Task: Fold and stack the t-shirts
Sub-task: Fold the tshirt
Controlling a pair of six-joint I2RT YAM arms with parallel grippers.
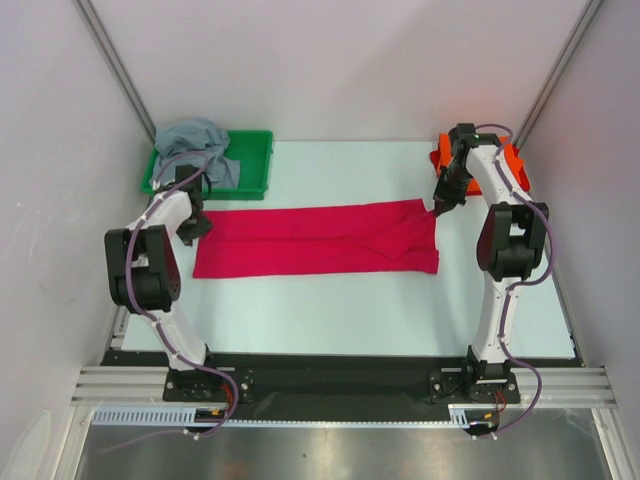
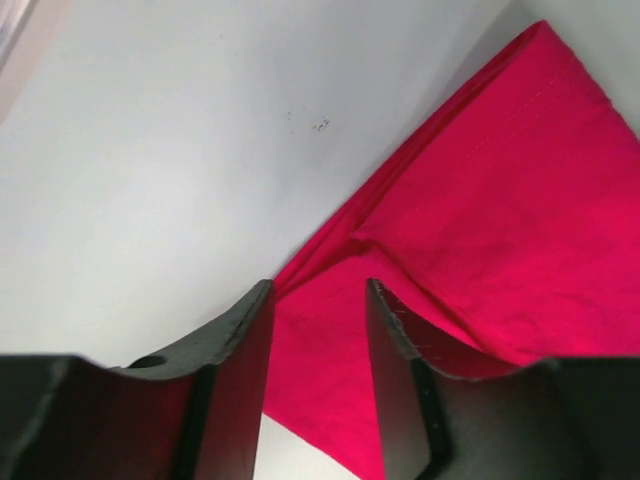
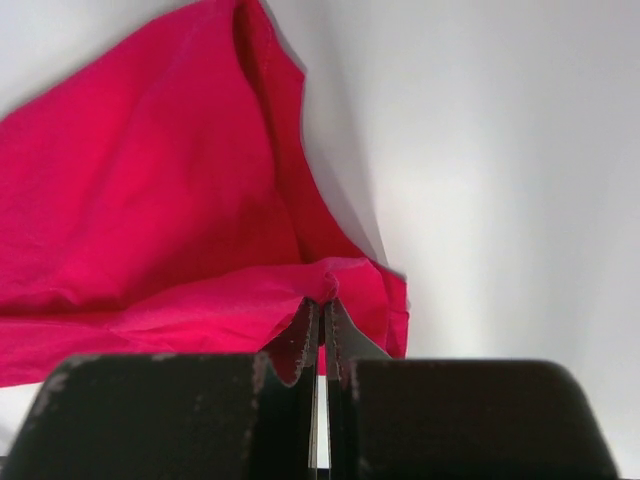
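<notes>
The crimson-pink t-shirt (image 1: 315,240) is laid as a long folded band across the middle of the table (image 1: 330,310). Its far right corner is pinched between the closed fingers of the right gripper (image 3: 322,305); its left end lies beneath the parted, empty fingers of the left gripper (image 2: 320,292). Only from above are the grey t-shirt (image 1: 195,135) in the green tray (image 1: 262,165) and the orange t-shirt (image 1: 514,162) seen. Fine creases are shown by the wrist views

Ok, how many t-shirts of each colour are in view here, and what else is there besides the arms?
crimson-pink t-shirt: 1
grey t-shirt: 1
orange t-shirt: 1
red cloth: 1
green tray: 1
Total: 5
</notes>
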